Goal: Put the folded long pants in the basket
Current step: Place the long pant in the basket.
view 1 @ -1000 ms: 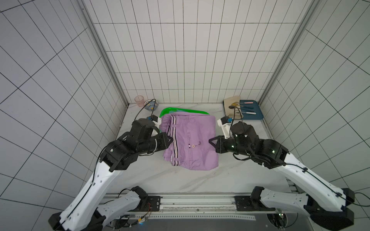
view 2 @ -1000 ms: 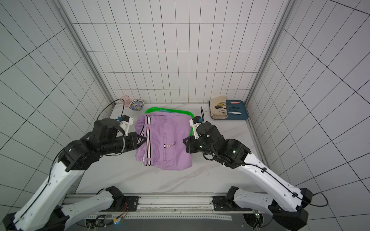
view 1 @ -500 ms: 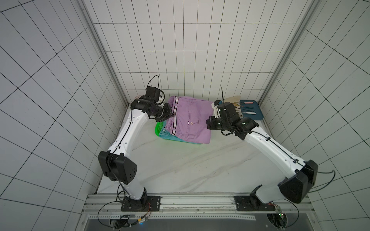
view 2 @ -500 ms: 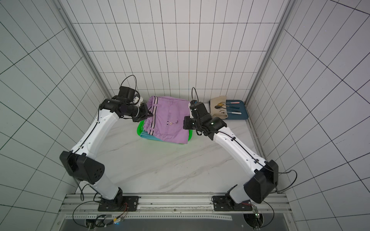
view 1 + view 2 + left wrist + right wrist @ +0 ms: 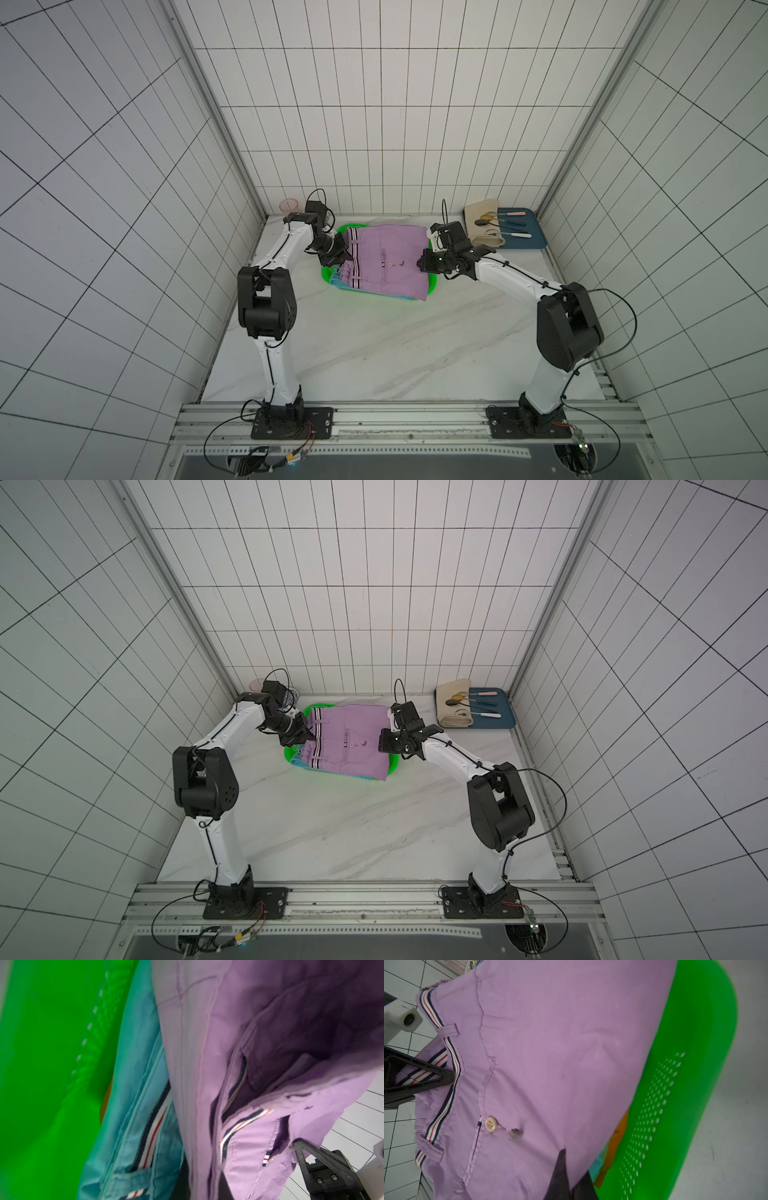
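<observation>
Left gripper (image 5: 345,258) and right gripper (image 5: 420,266) are clamping opposite edges of the lilac pants (image 5: 386,253), holding them over the basket (image 5: 433,284) below, between the 2.

Bright green perforated basket (image 5: 433,281) at the far side of the tabletop (image 5: 374,340), lilac folded pants (image 5: 388,262) spread flat across its top, striped waistband and button facing up, light blue folded pants (image 5: 133,1076) beneath, orange fabric (image 5: 619,1132) deeper inside.
</observation>
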Controlling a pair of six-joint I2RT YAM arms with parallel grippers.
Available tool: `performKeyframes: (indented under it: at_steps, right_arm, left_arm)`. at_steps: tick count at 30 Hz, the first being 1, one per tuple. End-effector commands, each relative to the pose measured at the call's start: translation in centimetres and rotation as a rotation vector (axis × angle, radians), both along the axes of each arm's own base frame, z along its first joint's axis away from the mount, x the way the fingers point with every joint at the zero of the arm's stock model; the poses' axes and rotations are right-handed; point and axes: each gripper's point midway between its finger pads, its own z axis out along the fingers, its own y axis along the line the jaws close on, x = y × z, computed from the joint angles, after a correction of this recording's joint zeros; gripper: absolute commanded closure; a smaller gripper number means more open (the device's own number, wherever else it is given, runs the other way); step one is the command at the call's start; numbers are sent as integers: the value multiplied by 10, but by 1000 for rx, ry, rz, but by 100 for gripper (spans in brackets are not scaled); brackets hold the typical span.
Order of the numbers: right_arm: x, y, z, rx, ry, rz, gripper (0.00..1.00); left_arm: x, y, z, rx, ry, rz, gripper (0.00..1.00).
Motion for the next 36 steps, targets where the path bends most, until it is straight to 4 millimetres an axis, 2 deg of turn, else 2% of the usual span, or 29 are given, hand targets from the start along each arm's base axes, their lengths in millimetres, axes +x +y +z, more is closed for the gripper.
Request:
performKeyframes:
  at_steps: [1, 6, 11, 14, 17, 22, 26, 29, 30, 31, 32, 33, 34, 35, 36]
  right_arm:
    - [11, -11, -2, 20, -3, -44, 100]
    - [10, -10, 8, 54, -15, -49, 100]
    - [8, -5, 27, 119, -33, -50, 100]
    - [11, -1, 33, 130, -41, -49, 100]
    - [14, 3, 24, 126, -22, -50, 100]
    - [10, 10, -19, 114, 76, -54, 100]
    - [6, 9, -28, 109, 100, -53, 100]
    - [5, 4, -21, 87, 65, -50, 84]
    - [6, 0, -16, 71, 43, -51, 77]
    - [7, -4, -12, 50, 23, -56, 69]
    - [7, -8, -7, 31, 5, -60, 64]
    - [7, -12, 0, 16, -17, -64, 61]
    - [6, -17, 9, 5, -39, -68, 60]
    - [4, -19, 18, 5, -57, -70, 60]
    - [1, -21, 30, 17, -76, -69, 60]
  left_arm:
    - [23, 5, 7, 54, -96, -10, 100]
    - [33, 14, 14, 98, -124, -6, 100]
    - [39, 27, 37, 81, -177, 35, 100]
    - [43, 30, 42, 104, -202, 35, 100]
    - [47, 38, 31, 155, -180, 32, 100]
    - [49, 55, 4, 171, -113, 48, 100]
    - [48, 63, -9, 180, -82, 58, 100]
    - [44, 51, -16, 129, -56, 41, 100]
    - [40, 45, -18, 118, -41, 33, 93]
    - [38, 44, -18, 128, -32, 32, 80]
    - [35, 42, -17, 135, -31, 28, 73]
    - [32, 39, -13, 137, -30, 28, 66]
    - [28, 37, -5, 122, -28, 36, 55]
    - [24, 34, 4, 100, -32, 41, 42]
    - [19, 32, 18, 81, -51, 50, 22]
